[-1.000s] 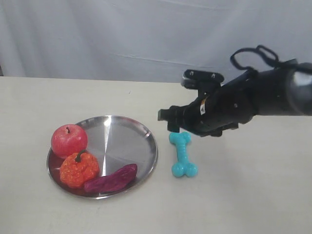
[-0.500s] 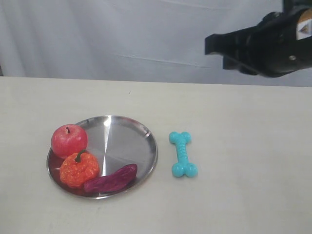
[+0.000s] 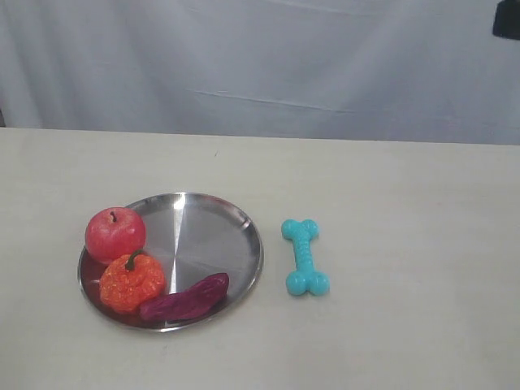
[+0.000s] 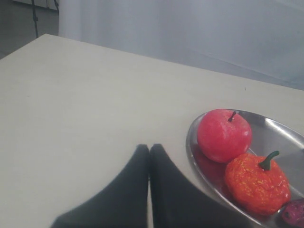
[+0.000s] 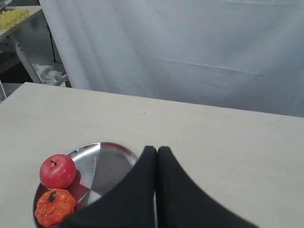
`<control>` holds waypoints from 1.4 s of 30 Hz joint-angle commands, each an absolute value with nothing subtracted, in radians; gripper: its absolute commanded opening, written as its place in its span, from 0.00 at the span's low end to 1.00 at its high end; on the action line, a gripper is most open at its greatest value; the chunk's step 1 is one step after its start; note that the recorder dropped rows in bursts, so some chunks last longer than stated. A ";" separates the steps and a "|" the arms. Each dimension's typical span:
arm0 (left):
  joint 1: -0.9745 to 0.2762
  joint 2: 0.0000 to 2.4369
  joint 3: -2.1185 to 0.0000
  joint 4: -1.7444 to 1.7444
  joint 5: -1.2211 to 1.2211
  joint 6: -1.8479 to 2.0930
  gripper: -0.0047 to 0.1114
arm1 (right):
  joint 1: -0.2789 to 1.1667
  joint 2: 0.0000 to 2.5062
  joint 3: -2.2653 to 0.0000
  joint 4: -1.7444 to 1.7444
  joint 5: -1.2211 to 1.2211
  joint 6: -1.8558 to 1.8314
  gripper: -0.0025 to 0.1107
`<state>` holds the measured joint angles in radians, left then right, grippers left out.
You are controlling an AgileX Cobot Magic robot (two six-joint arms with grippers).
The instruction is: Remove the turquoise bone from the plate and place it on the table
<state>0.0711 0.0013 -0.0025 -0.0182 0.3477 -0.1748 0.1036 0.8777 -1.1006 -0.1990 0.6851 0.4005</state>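
Note:
The turquoise bone (image 3: 305,256) lies flat on the beige table (image 3: 406,244), just right of the silver plate (image 3: 207,236) and clear of its rim. My right gripper (image 5: 157,149) is shut with nothing in it, high above the table; the plate (image 5: 102,161) shows beside its fingers, and the bone is almost wholly hidden behind them. Only a dark piece of the right arm (image 3: 508,20) shows in the exterior view's top right corner. My left gripper (image 4: 149,148) is shut and empty, held above the table, short of the plate.
On the plate's left half sit a red apple (image 3: 115,234) and an orange pumpkin toy (image 3: 132,283), and a purple sweet potato (image 3: 185,299) lies along the plate's near rim. A grey curtain hangs behind the table's far edge.
The right arm has risen from just above the bone and drawn back to the upper right, almost out of the exterior view. The bone stays where it lay.

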 commanded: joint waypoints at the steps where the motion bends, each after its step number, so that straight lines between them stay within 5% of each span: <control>1: 0.065 0.000 0.000 -0.021 0.342 -0.177 0.04 | 0.098 0.829 -1.103 -0.208 0.687 0.394 0.02; 15: 0.065 0.000 0.000 -0.021 0.342 -0.177 0.04 | 0.064 0.696 -1.045 -0.208 0.683 0.394 0.02; 28: 0.065 0.000 0.000 -0.021 0.342 -0.177 0.04 | -0.087 0.479 -0.714 -0.218 0.655 0.395 0.02; 42: 0.065 0.000 0.000 -0.021 0.342 -0.177 0.04 | -0.087 0.443 -0.292 -0.247 -0.036 0.326 0.02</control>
<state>0.0711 0.0013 -0.0025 -0.0182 0.3477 -0.1748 -0.0815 0.4708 -0.3475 -0.2325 0.0712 0.3747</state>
